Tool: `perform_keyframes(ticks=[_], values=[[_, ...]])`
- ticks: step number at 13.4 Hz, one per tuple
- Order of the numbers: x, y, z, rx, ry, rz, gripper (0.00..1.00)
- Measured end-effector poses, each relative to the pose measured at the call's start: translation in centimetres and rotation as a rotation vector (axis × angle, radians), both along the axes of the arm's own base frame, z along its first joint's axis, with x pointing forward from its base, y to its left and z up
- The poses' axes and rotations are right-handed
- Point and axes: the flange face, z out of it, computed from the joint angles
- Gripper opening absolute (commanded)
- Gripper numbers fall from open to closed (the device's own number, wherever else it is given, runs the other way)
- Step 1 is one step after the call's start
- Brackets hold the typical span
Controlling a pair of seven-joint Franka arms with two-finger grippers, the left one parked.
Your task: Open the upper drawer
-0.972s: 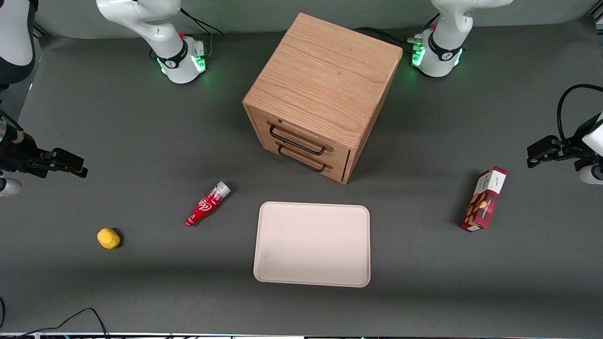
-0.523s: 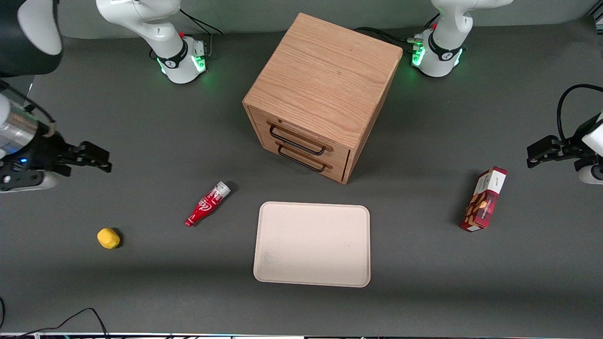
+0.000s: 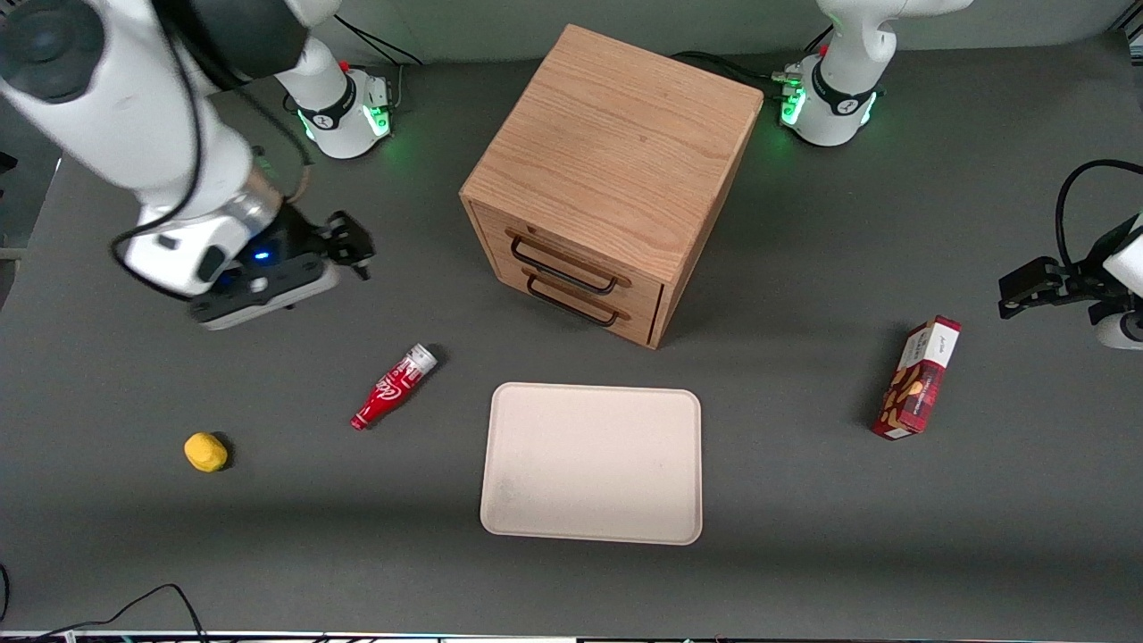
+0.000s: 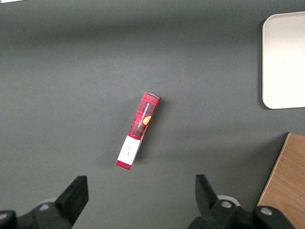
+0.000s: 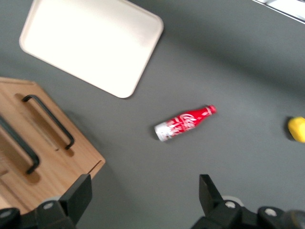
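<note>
Step one, it seems: reaching for the upper drawer point(image 3: 561, 253), shut, top of the cabinet point(image 3: 616, 134), mid desk. Tool point(image 3: 355, 248) wide open, holding nothing, well apart from it. Next, likely: close on the thin black handle point(image 3: 563, 274), then pull.

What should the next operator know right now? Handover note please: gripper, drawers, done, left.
Gripper: open, holding nothing, in the air toward the working arm's end of the table, clear of the cabinet.
Upper drawer: shut, flush with the cabinet face; its black handle untouched. Lower drawer also shut.
Bottle lies on the table nearer the front camera than the gripper; tray lies in front of the drawers.
Done: nothing yet on the drawer.
Left: reach the upper handle, grip it, pull the drawer out.
</note>
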Motion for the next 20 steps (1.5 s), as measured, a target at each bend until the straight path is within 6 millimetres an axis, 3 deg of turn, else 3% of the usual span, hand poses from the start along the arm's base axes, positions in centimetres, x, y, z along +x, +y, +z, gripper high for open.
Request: perform_keyframes(ticks=[5,8,10,14,20], values=[[-1.3,10.0,-4.5,0.027,0.040,0.161,1.00],[-1.1,14.4,-7.0,0.100,0.029,0.241,1.00],[-0.5,15.1,-8.8,0.156,0.059,0.359,1.00],[1.5,13.5,-11.0,0.274,0.111,0.489,1.00],[0.6,15.0,-12.5,0.306,0.148,0.534,1.00]])
